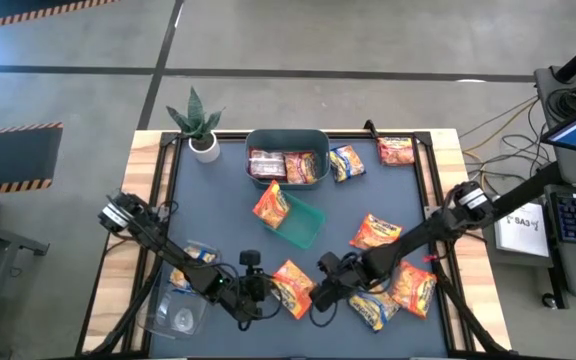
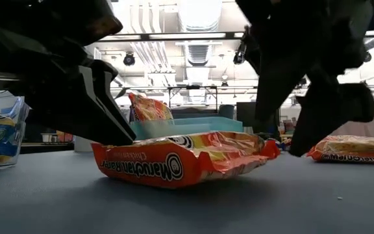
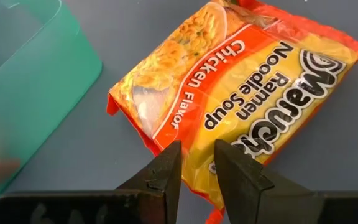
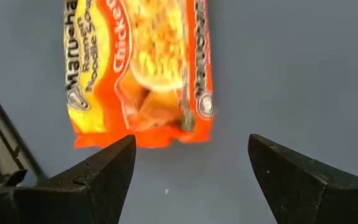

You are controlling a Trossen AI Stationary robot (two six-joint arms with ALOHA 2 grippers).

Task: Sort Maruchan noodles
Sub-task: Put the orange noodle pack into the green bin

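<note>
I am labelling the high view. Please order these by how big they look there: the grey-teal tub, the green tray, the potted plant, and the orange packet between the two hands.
Largest to smallest:
1. grey-teal tub
2. green tray
3. potted plant and orange packet: they look alike, so I cannot rank them.

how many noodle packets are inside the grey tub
2 show in the grey tub: a dark red packet toward the plant side, another packet beside it. More may lie hidden underneath.
</note>
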